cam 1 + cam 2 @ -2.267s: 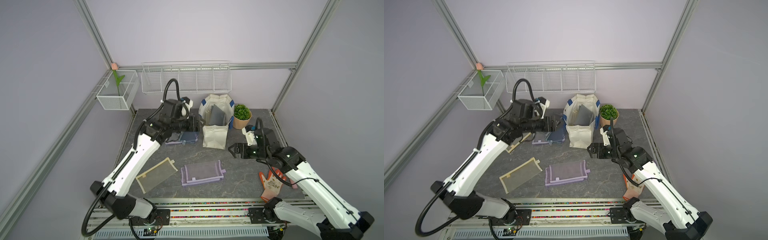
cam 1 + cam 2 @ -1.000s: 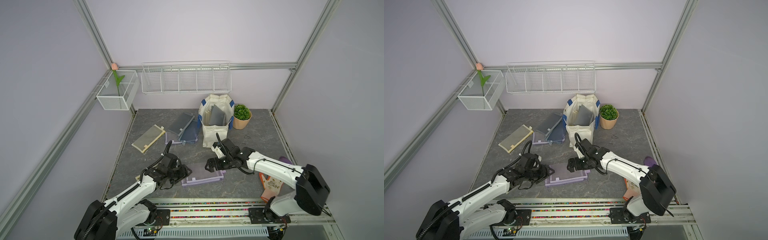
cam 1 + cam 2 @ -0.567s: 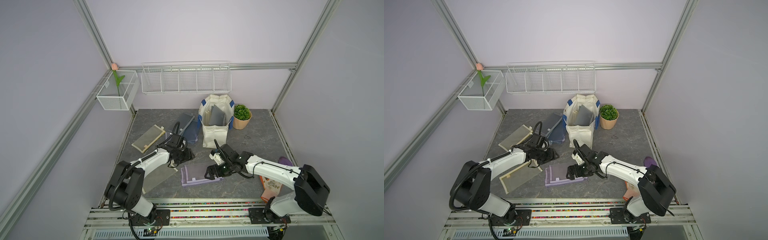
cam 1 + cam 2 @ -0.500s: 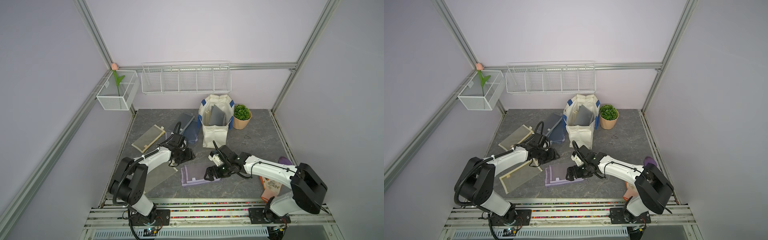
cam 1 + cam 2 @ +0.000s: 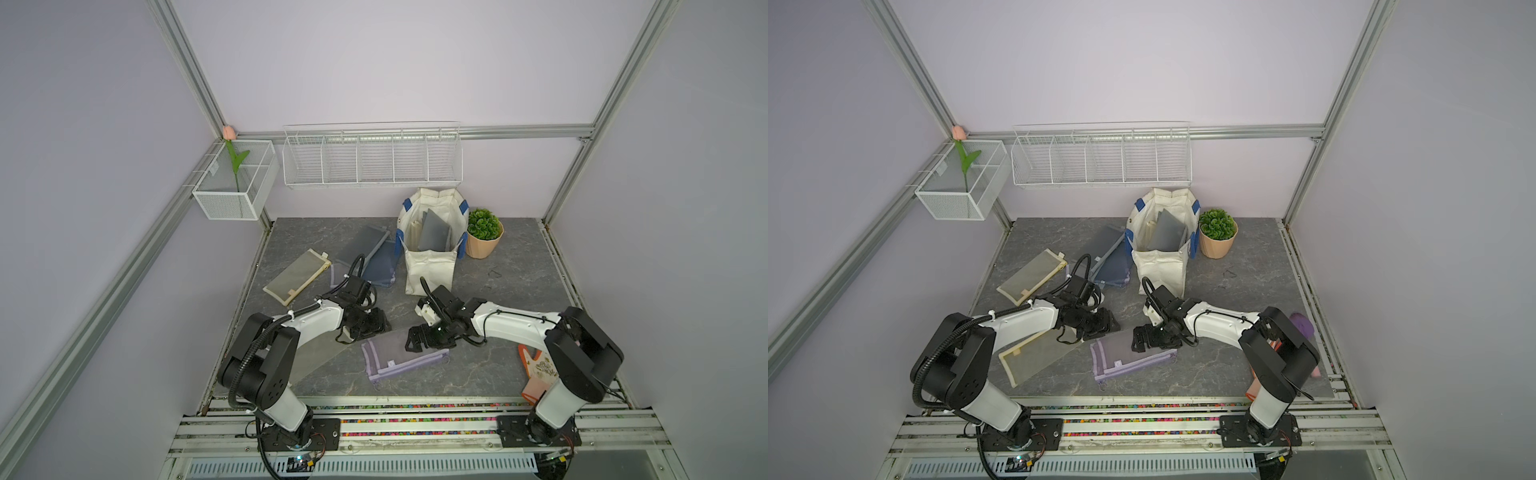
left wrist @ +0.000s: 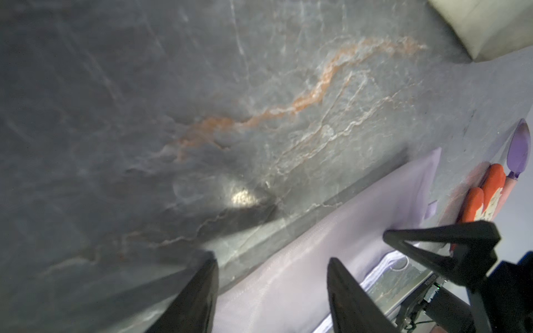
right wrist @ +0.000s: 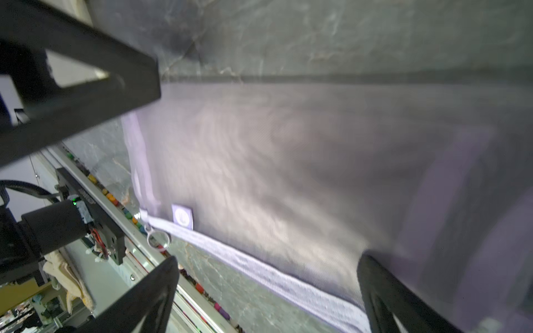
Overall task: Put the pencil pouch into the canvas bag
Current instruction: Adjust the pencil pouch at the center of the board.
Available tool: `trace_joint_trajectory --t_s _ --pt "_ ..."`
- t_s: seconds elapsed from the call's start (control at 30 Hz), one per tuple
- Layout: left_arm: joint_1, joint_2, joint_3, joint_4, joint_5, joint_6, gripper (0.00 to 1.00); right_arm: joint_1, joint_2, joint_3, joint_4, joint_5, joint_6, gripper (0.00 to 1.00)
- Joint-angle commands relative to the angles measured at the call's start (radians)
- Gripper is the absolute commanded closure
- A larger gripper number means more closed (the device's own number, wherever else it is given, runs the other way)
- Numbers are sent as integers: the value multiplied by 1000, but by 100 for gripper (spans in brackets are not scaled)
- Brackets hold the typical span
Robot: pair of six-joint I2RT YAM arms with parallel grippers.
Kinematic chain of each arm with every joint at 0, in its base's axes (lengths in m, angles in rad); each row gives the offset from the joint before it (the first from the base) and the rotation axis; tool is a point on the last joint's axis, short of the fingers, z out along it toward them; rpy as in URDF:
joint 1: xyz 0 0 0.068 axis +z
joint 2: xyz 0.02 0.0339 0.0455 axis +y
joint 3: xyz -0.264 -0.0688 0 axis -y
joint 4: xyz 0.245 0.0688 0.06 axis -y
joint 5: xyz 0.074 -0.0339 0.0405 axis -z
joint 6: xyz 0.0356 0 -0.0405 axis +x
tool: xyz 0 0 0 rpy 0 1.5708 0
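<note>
The pencil pouch (image 5: 395, 359) (image 5: 1125, 353) is a flat lavender mesh one lying on the grey floor near the front. My left gripper (image 5: 370, 328) (image 6: 272, 258) is low at the pouch's far left corner, open, with mesh (image 6: 288, 285) showing between its fingers. Over the pouch's right end my right gripper (image 5: 419, 338) (image 7: 268, 258) stands wide open, straddling the zipper edge (image 7: 259, 271). The off-white canvas bag (image 5: 430, 266) (image 5: 1160, 266) with blue handles stands upright behind them, with a grey pouch and a beige one inside.
A beige mesh pouch (image 5: 297, 276) and dark grey and blue pouches (image 5: 374, 257) lie at the back left. Another beige pouch (image 5: 1034, 353) lies under my left arm. A potted plant (image 5: 484, 232) stands right of the bag. An orange glove (image 5: 538, 370) and a purple trowel (image 5: 1302, 324) lie front right.
My left gripper has come forward and down to the pouch's far left corner. My right gripper has come forward and lower over the pouch's right end.
</note>
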Motion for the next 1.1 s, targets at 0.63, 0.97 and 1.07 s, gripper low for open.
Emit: trace_joint_trajectory --t_s 0.63,0.97,1.07 --pt "-100 11 63 19 12 -13 50 -104 -348 -126 -71 37 162 2" --pt "-159 85 119 36 29 -11 50 -232 -409 -363 99 23 300 2" --pt "-182 109 137 44 31 -17 51 -266 -362 -372 163 -1 300 3"
